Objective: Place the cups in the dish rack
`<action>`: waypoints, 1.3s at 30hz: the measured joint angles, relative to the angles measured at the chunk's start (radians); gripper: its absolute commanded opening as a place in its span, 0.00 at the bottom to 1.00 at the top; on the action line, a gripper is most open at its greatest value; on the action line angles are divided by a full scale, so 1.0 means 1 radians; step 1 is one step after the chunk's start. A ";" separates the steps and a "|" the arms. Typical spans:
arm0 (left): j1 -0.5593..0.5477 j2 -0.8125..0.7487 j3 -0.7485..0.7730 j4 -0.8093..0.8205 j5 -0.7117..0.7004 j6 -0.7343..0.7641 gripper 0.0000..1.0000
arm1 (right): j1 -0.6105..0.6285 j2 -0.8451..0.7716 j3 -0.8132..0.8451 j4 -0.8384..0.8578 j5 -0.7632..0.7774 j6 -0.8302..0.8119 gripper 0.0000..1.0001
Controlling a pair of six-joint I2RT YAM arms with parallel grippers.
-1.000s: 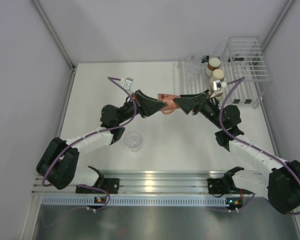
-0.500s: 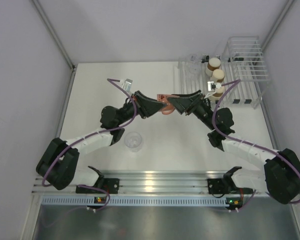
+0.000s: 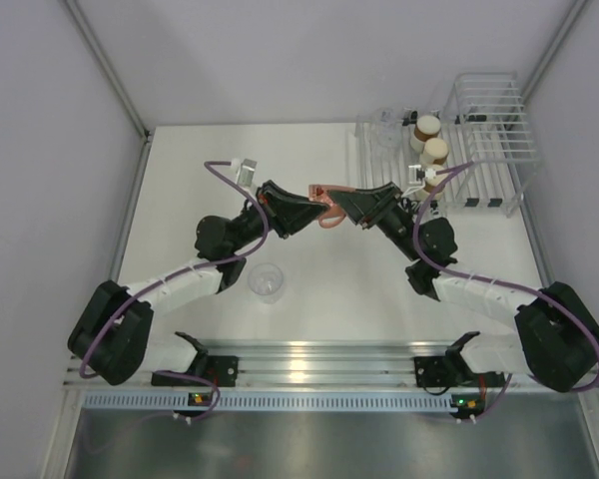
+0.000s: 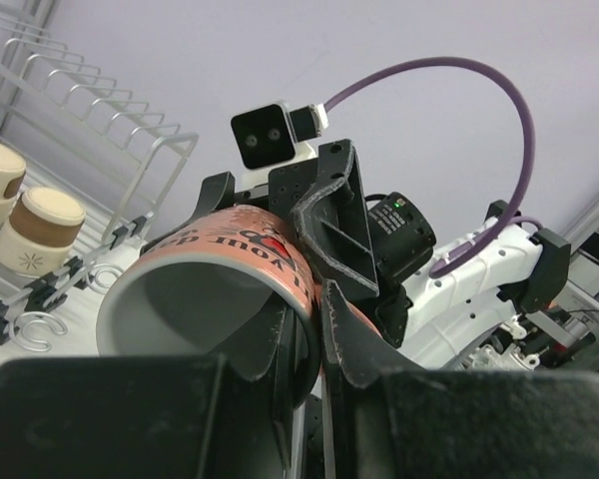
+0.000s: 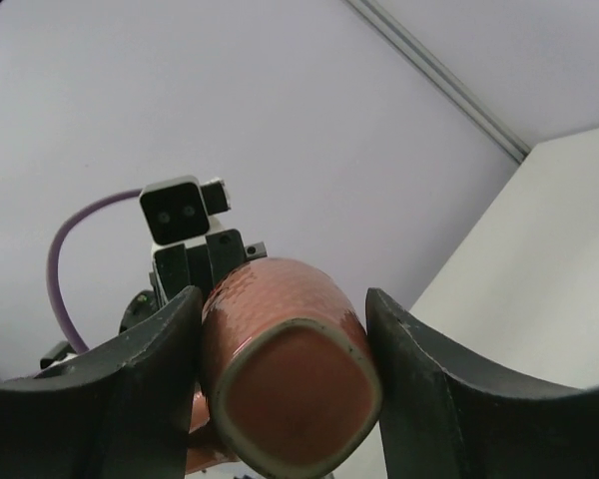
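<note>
The salmon-orange cup [image 3: 327, 209] hangs on its side in mid-air over the table's middle, between both grippers. My left gripper [image 3: 313, 210] is shut on its rim, one finger inside the grey interior and one outside [image 4: 314, 299]. My right gripper [image 3: 342, 205] is shut around the cup's base end [image 5: 290, 374], a finger pressed against each side. Three brown cups [image 3: 430, 139] with cream bases stand upside down in the white dish rack [image 3: 484, 150] at the back right, and a clear cup [image 3: 384, 130] stands beside them. Another clear cup [image 3: 266, 281] stands on the table under the left arm.
The rack's taller wire basket [image 3: 494, 110] rises at the far right corner. In the left wrist view the rack bars [image 4: 110, 110] and two of the brown cups [image 4: 40, 232] lie to the left behind the held cup. Grey walls close in the table on three sides.
My right gripper has moved left onto the cup's base and closed on it. The left gripper has kept its hold on the rim and shifted slightly left.
</note>
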 measured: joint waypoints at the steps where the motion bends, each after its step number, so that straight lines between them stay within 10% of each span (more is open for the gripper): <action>1: 0.000 -0.002 -0.001 0.003 -0.002 -0.002 0.00 | 0.004 0.000 0.001 0.010 0.002 -0.005 0.09; 9: 0.000 -0.003 -0.007 0.008 -0.008 -0.001 0.06 | 0.011 -0.002 0.008 -0.004 0.014 -0.030 0.00; 20: 0.001 0.006 -0.026 0.004 -0.035 0.003 0.46 | 0.026 -0.074 0.011 -0.180 0.079 -0.137 0.00; 39: 0.003 -0.038 -0.046 -0.146 -0.053 0.096 0.49 | 0.029 -0.084 0.013 -0.272 0.135 -0.201 0.00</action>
